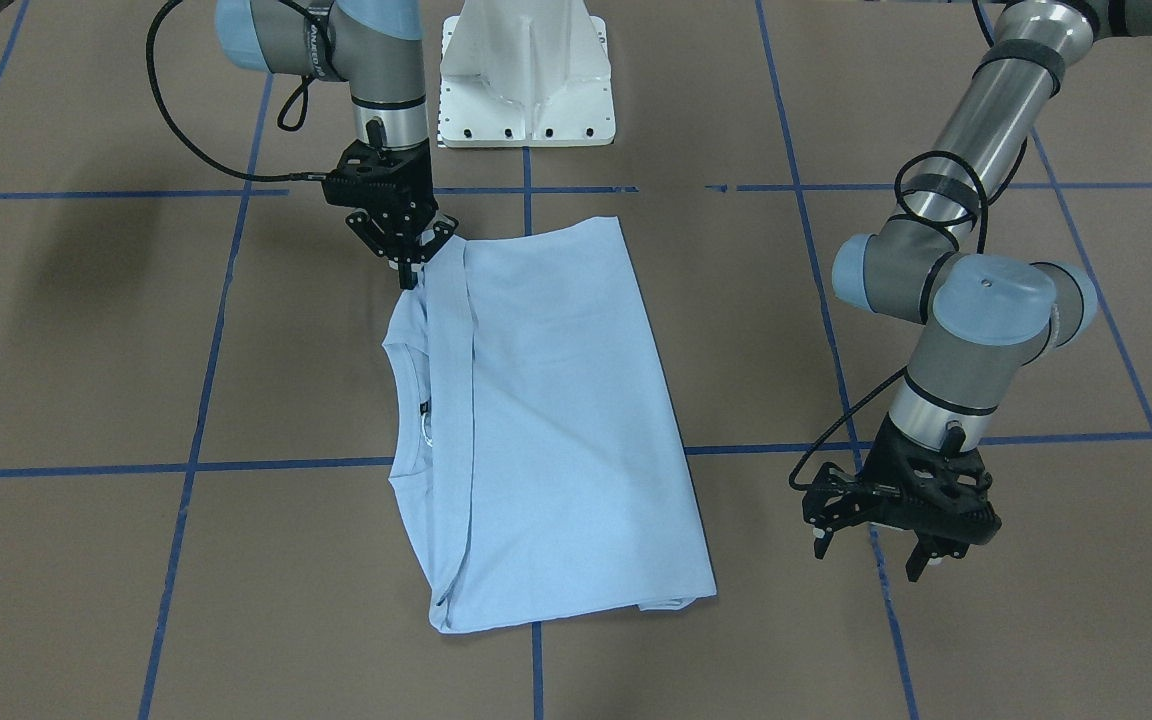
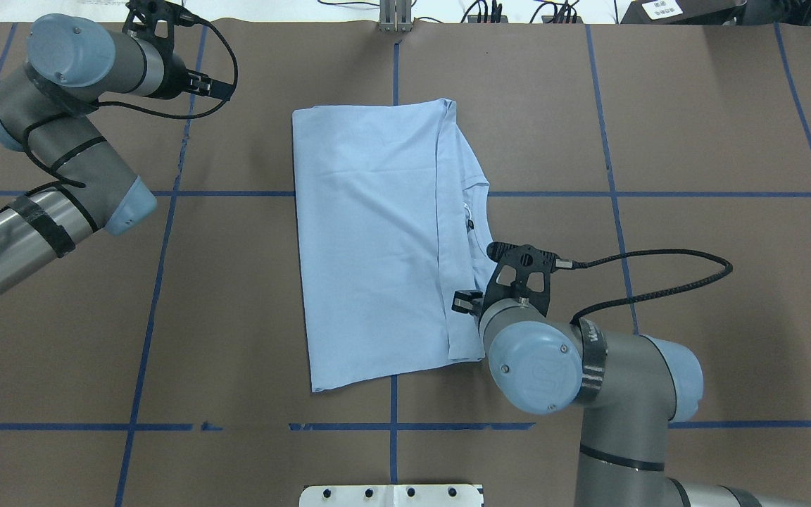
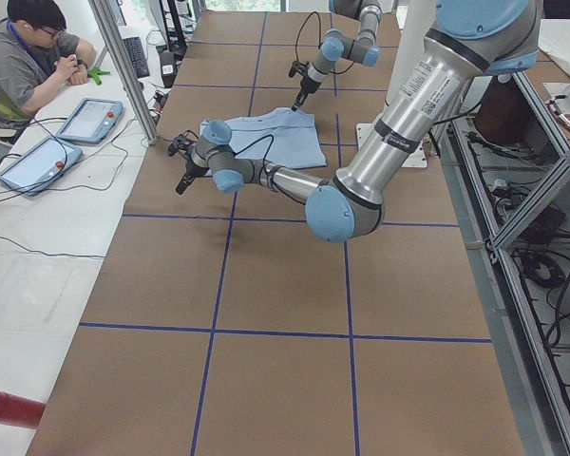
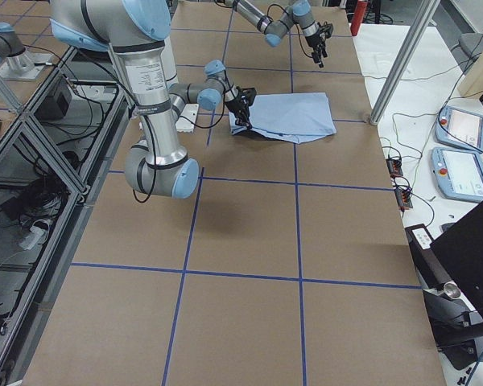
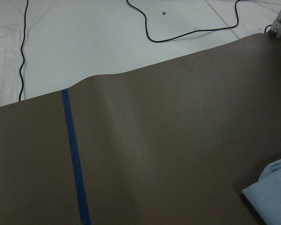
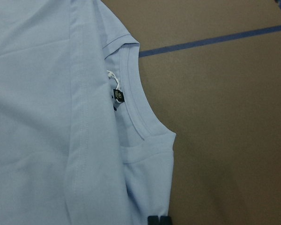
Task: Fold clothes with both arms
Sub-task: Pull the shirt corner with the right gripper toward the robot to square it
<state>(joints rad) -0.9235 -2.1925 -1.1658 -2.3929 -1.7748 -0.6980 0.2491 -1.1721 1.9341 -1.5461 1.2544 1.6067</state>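
Light blue short-sleeved T-shirt (image 1: 556, 400) lies folded lengthwise at centre of the front-facing frame, on a brown table w/ blue tape grid (image 1: 86, 350). Ribbed collar and dark neck label (image 6: 118, 96) face frame left. Black two-finger right gripper (image 1: 414, 262), upper left of centre, pinches the shirt's top-left corner (fingertips pressed together on fabric in its wrist cam). Black left gripper (image 1: 871, 555), lower right, has fingers spread, gripping nothing, well apart from the shirt.
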